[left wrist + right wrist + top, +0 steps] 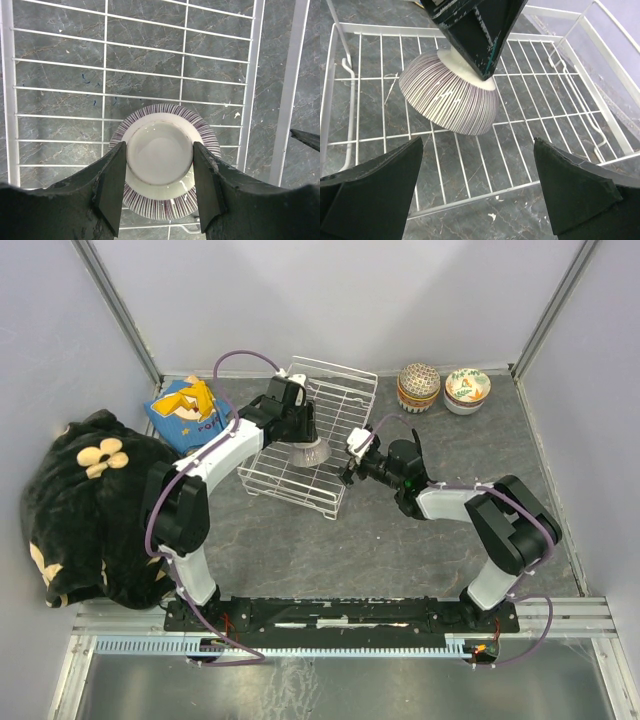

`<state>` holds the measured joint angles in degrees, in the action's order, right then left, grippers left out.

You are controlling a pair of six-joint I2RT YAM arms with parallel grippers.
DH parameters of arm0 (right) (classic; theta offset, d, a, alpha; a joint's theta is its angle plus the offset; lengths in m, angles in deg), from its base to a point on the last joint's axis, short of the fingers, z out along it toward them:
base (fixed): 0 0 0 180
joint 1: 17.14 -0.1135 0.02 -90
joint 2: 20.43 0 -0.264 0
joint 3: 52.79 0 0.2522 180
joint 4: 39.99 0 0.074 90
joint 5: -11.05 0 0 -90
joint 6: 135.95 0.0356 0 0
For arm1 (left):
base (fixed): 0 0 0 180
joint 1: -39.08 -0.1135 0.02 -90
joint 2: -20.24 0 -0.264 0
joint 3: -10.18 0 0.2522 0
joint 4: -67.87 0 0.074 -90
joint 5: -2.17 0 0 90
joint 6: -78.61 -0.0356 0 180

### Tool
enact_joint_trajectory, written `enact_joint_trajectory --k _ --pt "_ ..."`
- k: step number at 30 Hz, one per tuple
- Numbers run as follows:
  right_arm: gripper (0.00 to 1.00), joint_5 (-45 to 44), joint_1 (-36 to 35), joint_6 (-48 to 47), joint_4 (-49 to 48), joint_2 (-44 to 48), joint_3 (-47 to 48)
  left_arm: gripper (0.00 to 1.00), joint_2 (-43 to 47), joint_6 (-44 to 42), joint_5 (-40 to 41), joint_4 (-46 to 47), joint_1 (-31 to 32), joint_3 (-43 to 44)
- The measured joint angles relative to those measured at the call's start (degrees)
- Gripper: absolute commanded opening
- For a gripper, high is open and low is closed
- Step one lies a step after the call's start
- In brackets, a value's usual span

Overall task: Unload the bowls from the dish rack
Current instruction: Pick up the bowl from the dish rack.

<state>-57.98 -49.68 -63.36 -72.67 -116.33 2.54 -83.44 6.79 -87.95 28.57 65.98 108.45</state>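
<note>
While the left hand [159, 160] slants down over the rack [295, 75], clamped on the upturned striped bowl [452, 100], the right hand [477, 145] reaches toward it, spread wide.

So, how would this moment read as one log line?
left tool: shut on striped bowl, over dish rack | right tool: open, empty

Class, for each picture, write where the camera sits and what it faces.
Top: above and behind the robot, facing down on both arms and the dish rack.
Left wrist: faces down; the left end effector grips the striped bowl by its foot.
Right wrist: faces across the rack; the open right end effector below.
Shared: bowl and rack.
</note>
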Motion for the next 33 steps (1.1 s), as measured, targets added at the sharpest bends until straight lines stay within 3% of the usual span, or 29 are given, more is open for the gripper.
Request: enact_joint_trajectory --k 12,33 --pt "0.99 1.25 0.00 -2.64 -5.99 -2.71 0.44 0.26 -0.83 0.04 -3.19 0.68 -2.16 0.22" --pt "1.00 4.42 -1.81 -9.60 9.94 -1.97 8.50 0.26 -2.69 0.44 -7.74 0.83 -4.33 3.04"
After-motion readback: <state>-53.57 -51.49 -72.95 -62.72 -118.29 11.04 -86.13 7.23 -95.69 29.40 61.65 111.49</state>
